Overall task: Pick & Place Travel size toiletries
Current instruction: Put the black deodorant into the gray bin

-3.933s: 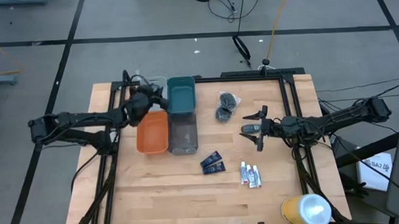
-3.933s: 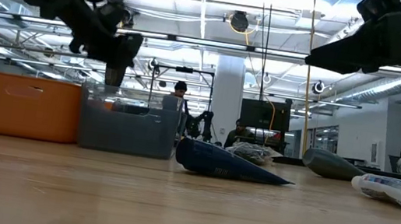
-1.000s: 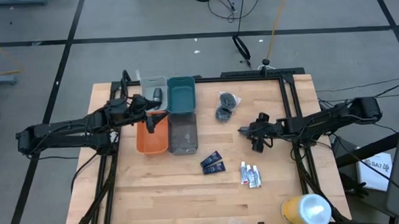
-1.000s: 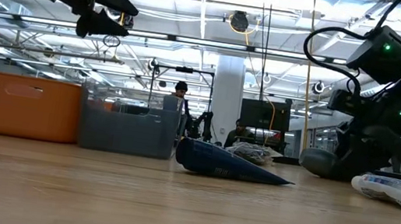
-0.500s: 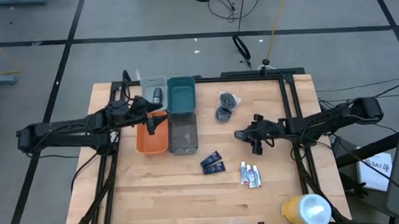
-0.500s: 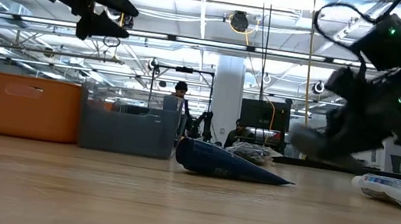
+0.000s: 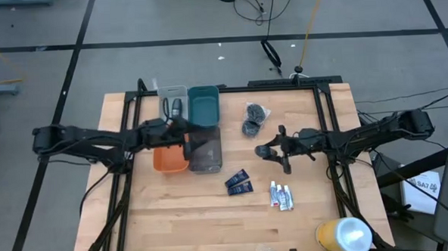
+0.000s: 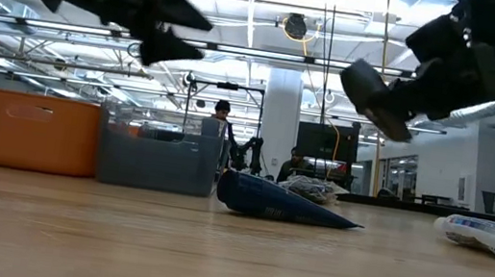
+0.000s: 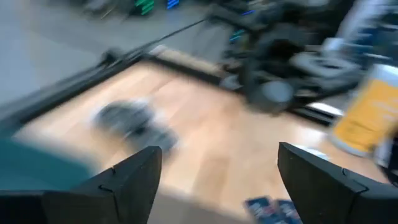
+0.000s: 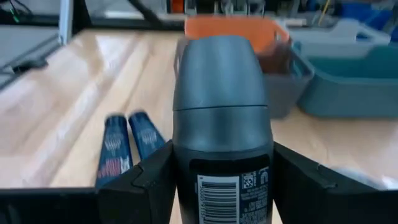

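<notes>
My right gripper (image 7: 270, 150) is shut on a dark grey oval bottle (image 10: 222, 118) above the table's middle right; it shows raised in the low view (image 8: 375, 96). My left gripper (image 7: 187, 138) is open and empty over the orange bin (image 7: 167, 161) and grey bin (image 7: 206, 158); its fingers stand wide apart in the left wrist view (image 9: 214, 168). A second grey bottle (image 7: 175, 106) lies in the clear bin. Two dark blue packets (image 7: 239, 184), white tubes (image 7: 281, 195) and two dark puffs (image 7: 252, 118) lie flat on the table. My right gripper pinches the bottle's lower body, at its barcode label (image 10: 189, 183), between its two fingers (image 10: 140, 183). The fingers come about level from the table's right. The bottle is lifted clear, its cap end (image 10: 217, 68) pointing away from the gripper and tipped up.
The teal bin (image 7: 203, 107) and clear bin (image 7: 169, 92) stand at the far left behind the orange and grey bins. A big yellow cylinder with a white end (image 7: 342, 236) lies at the near right corner. Bare wood lies at the near left.
My right gripper has lifted the dark grey bottle off the table and carried it up and toward the table's left. My left gripper has moved from near the clear bin toward the right and nearer, over the orange and grey bins.
</notes>
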You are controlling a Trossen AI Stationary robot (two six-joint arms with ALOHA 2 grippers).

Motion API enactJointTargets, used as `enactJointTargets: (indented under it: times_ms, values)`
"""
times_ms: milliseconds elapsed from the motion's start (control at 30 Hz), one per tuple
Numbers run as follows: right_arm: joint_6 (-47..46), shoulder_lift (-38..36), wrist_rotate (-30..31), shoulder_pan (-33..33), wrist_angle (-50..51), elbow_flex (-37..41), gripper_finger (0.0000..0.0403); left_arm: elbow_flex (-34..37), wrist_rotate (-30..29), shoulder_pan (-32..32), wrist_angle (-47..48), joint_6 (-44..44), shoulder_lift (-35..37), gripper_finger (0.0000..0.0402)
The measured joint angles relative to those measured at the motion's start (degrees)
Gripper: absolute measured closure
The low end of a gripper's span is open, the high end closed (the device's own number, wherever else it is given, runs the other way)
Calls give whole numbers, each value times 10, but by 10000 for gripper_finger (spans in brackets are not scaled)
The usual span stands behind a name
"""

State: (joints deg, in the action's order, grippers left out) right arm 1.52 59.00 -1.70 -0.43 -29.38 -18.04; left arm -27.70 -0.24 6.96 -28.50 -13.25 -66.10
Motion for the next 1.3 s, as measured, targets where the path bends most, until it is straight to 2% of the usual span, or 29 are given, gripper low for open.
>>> enactJointTargets:
  times_ms: [67, 200, 367, 633, 967, 1300]
  values:
    - [5, 0, 0, 4, -25, 0, 203, 0, 18, -21, -79, 47, -42, 101]
    - [12, 3, 0, 14, -81, 0, 203, 0, 16, -60, -229, 126, -119, 112]
    - [22, 21, 1, 28, -132, 0, 203, -21, 6, -85, -327, 195, -199, 116]
    - [38, 59, 1, 42, -206, 0, 203, -143, -13, -108, -315, 206, -308, 121]
    - [39, 63, 1, 47, -217, 0, 203, -252, -13, -108, -312, 229, -412, 122]
    - [42, 62, 1, 47, -214, -1, 203, -309, -15, -106, -312, 234, -436, 124]
